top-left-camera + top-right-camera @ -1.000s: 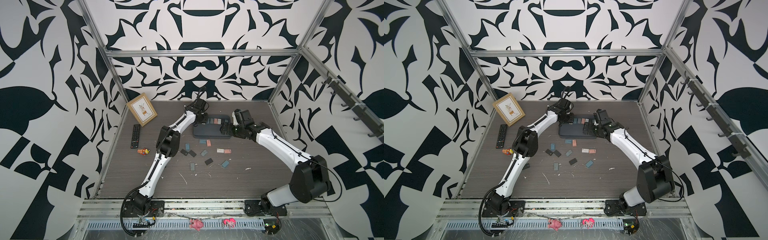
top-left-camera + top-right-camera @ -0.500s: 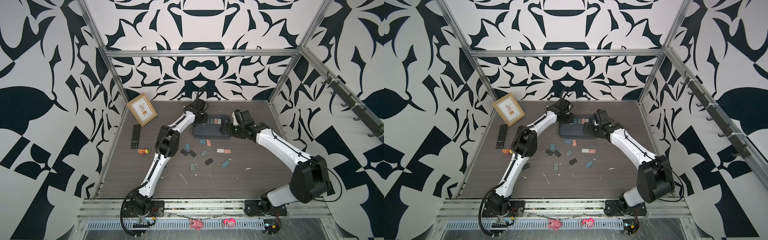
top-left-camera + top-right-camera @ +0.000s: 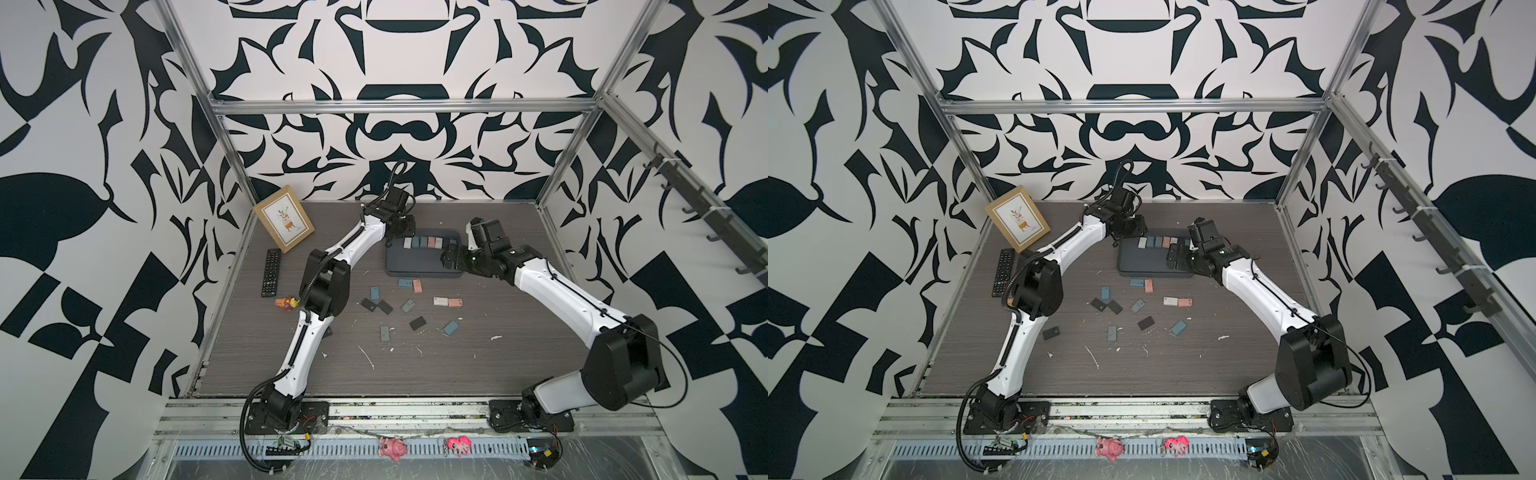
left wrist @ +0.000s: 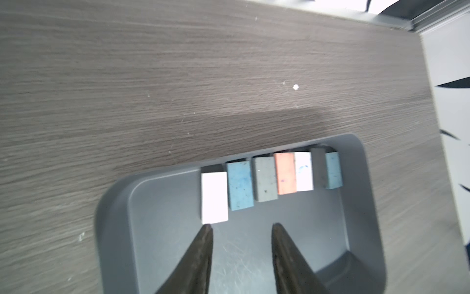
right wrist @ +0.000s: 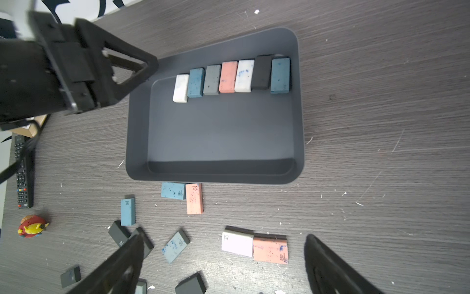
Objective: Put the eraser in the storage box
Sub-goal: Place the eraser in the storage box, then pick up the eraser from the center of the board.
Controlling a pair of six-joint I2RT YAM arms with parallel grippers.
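The storage box is a shallow dark grey tray at the back of the table. Several erasers stand in a row along its far wall. A white eraser ends that row. My left gripper hovers over the box's far left corner. It is open and empty, with one fingertip just short of the white eraser. My right gripper is wide open at the box's right side. Below it on the table lie a white eraser and a pink eraser.
Several more loose erasers are scattered on the table in front of the box. A remote, a tan picture frame and a small red toy sit at the left. The patterned back wall stands close behind the left arm.
My left gripper's jaws have spread apart a little. That gripper has also risen, while my right arm stays where it was.
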